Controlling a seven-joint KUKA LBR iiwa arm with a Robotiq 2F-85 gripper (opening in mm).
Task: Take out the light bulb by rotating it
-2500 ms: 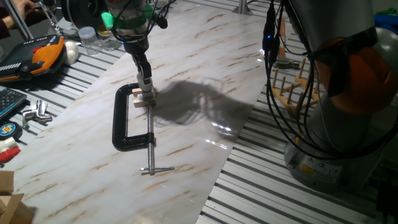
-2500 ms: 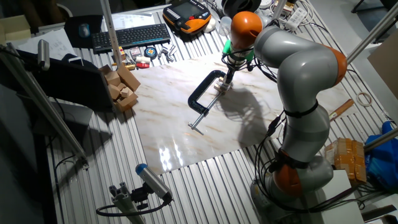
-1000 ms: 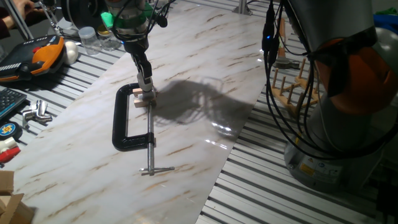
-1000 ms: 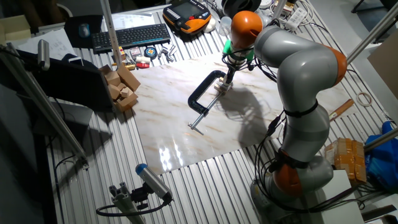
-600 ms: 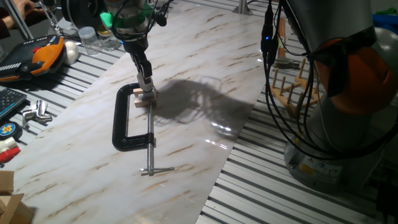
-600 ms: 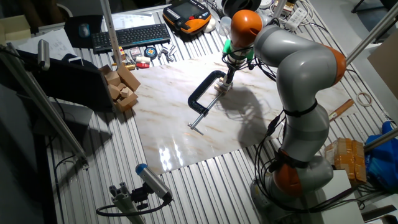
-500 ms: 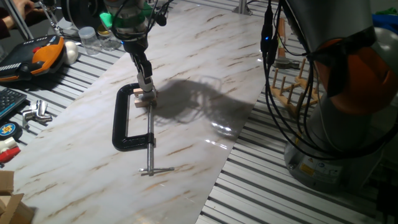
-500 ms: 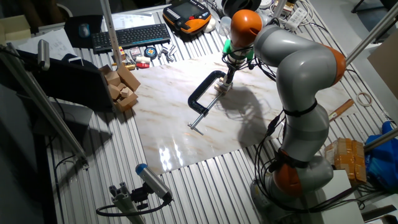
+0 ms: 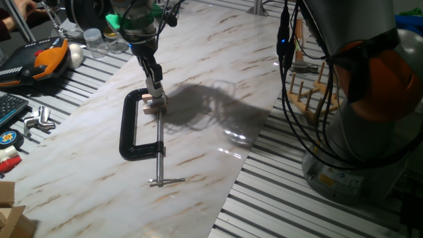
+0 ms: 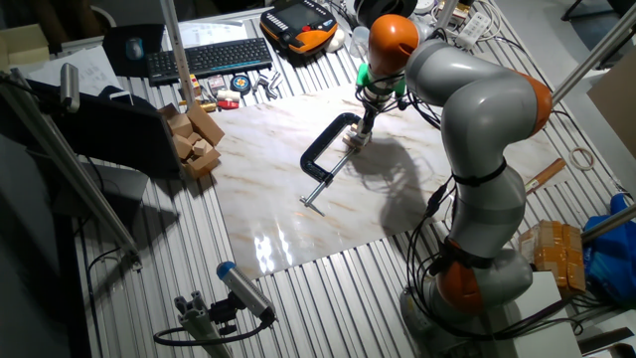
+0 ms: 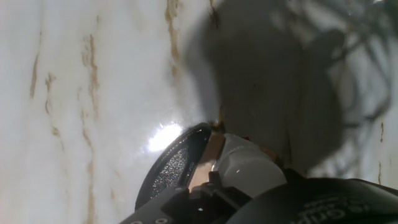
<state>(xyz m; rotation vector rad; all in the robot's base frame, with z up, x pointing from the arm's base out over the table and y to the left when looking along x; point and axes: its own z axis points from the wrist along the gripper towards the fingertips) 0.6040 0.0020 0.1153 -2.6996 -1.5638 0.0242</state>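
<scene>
Bulb removal, mid-grip. The light bulb (image 11: 249, 163), frosted, light, fragile and likely slippery, sits in a small wooden block (image 9: 149, 106) held by a black C-clamp (image 9: 134, 132) on the marble surface (image 9: 198, 132); best held gently around its widest part. The gripper (image 9: 156, 94) points down from the far left, jaws clenched on the bulb.

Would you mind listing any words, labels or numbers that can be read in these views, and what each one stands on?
Nothing can be read.
Gripper housing: pale lettering at the bottom right of the hand view, cut off and too blurred to read.
Round blue badge: an emblem, too small to read.
Keyboard: key legends too small to read.
</scene>
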